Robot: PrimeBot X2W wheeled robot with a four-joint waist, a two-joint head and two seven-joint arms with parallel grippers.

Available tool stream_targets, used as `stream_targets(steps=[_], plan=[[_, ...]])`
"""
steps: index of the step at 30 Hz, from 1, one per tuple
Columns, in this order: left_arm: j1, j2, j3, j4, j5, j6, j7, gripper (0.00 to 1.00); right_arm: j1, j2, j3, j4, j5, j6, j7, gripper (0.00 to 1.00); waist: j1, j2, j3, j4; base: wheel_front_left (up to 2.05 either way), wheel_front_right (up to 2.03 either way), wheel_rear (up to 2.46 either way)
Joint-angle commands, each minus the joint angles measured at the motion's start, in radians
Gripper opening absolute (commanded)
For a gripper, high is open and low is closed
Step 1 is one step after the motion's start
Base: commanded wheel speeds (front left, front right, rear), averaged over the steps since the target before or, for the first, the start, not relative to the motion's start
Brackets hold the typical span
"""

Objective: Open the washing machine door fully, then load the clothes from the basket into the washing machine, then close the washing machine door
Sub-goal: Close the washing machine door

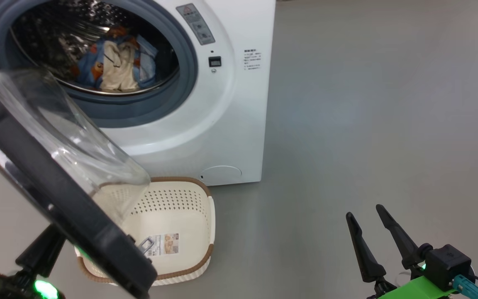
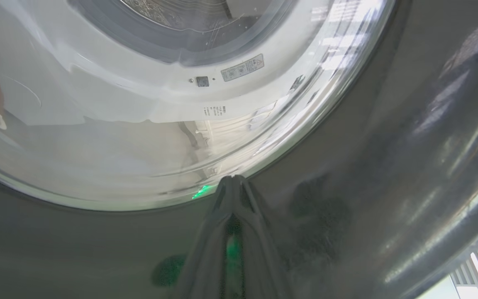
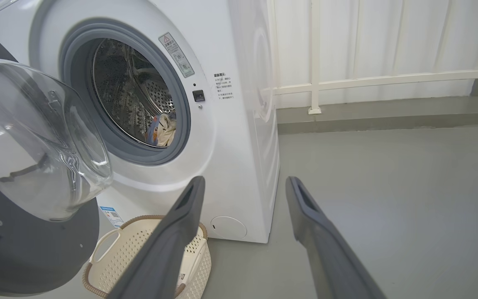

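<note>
While I look down through the head camera, the washing machine door (image 1: 56, 199) stands part-way swung, its black rim cutting across the lower left and its glass bowl hanging over the basket (image 1: 181, 232) on the floor (image 1: 367, 124). The clothes (image 1: 116, 64) lie inside the drum of the washing machine (image 1: 230, 124), low and toward the front. I see no fabric in the part of the basket that shows. The left pincer (image 1: 44, 245) rises behind the door's rim at the lower left corner. The right pincer (image 1: 364, 211) hangs at the lower right, well apart from everything, its fingers spread with nothing between them.

Through the left wrist camera, that pincer's two fingers are pressed together into one point with nothing gripped. The tip sits where the black rim meets the glass, and it looks to me to be touching the door's outer face. I judge this to be the closing push.

From the right wrist camera, the open fingers frame bare floor and the machine's front corner. The bundle sits just behind the grey gasket's lower lip, and the basket stands close against the machine's foot, beneath the door.

My worries are these. A closed tip on glossy plastic can skate off sideways, leaving the door short of its latch. A fold of cloth near the lip may get pinched in the gasket. The door's lower edge may catch the basket's rim as it sweeps in.
</note>
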Motion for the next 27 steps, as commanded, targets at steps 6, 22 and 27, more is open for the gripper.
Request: stream_targets(steps=[6,22,27], plan=[[-0.135,-0.006,0.017,0.024,0.021,-0.026,-0.009,0.0,-0.058,-0.015,0.027,-0.026,0.01,0.002,-0.016,1.0,0.0,0.0,0.054,-0.043,0.0,0.0,0.0],[-0.376,-0.067,-0.017,0.19,0.044,-0.059,-0.012,0.0,-0.127,-0.025,0.041,-0.005,0.023,0.002,-0.041,1.0,0.0,0.0,0.157,-0.1,0.0,0.0,0.0],[-0.425,-0.084,-0.014,0.23,0.052,-0.068,-0.013,0.0,-0.14,-0.024,0.045,0.007,0.026,0.002,-0.049,1.0,0.0,0.0,0.167,-0.111,0.0,0.0,0.0]])
